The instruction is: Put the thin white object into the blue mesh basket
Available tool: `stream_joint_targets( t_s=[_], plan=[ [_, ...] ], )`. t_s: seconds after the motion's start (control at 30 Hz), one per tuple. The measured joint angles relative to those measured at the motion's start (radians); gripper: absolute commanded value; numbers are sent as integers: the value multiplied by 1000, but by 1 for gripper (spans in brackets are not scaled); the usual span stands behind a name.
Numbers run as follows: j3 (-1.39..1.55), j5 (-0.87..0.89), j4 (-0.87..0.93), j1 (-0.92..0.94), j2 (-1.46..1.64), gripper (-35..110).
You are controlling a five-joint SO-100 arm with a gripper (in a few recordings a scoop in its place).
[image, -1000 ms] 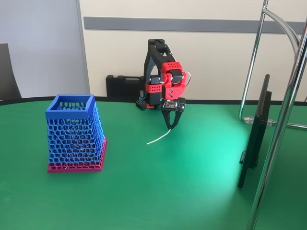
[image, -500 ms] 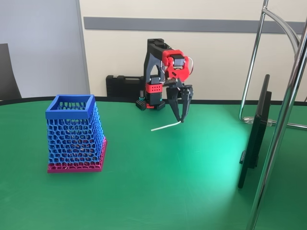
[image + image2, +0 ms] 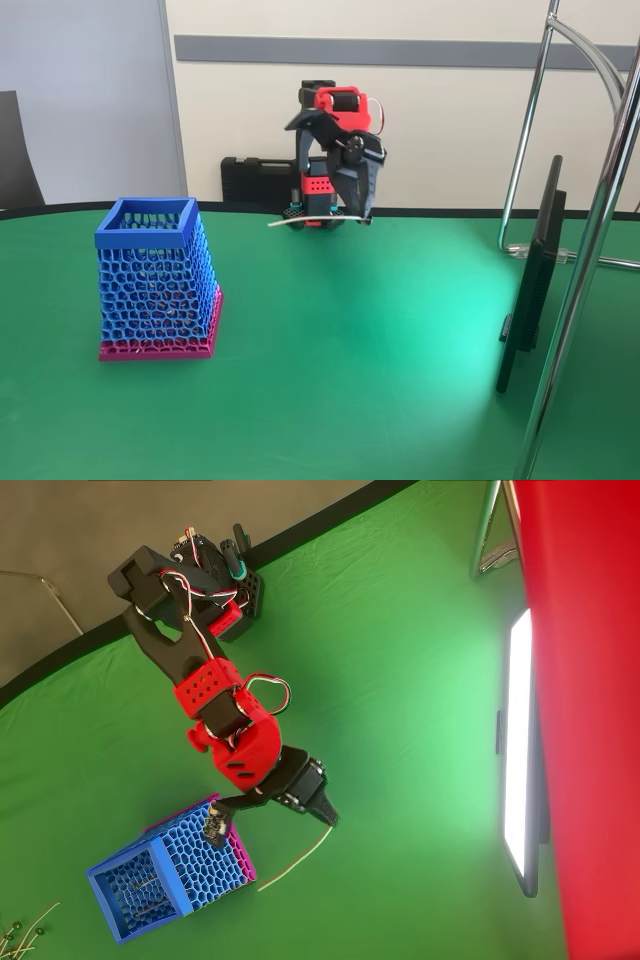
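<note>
Raised well above the green worktop, the hand points its black fingers downward in the fixed view and is clenched on 1 end of the thin white object. That strip sticks out nearly level from the fingertips toward the left of the fixed view, with a slight curve, and its free end hangs in the air, touching nothing. In the overhead view the hand sits at the end of the red and black arm, and the thin white object runs from the fingertips down and to the left, ending just beside the basket's pink base without reaching over its opening.

The blue mesh basket stands upright on the worktop at the left of the fixed view, well apart from the hand, its solid square rim on top and its magenta base on the cloth. In the overhead view the blue mesh basket shows its open mouth toward the lower left.

A black case lies against the wall behind the arm. At the right a dark flat screen stands edge-on beside chrome tubes. A few thin pale strips lie at the lower left corner of the overhead view.
</note>
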Motion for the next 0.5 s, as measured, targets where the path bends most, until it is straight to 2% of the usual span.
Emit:
stream_joint_targets(
  t_s=[0.5],
  plan=[
    [-81, 313, -161, 227, 0, 1]
  ],
)
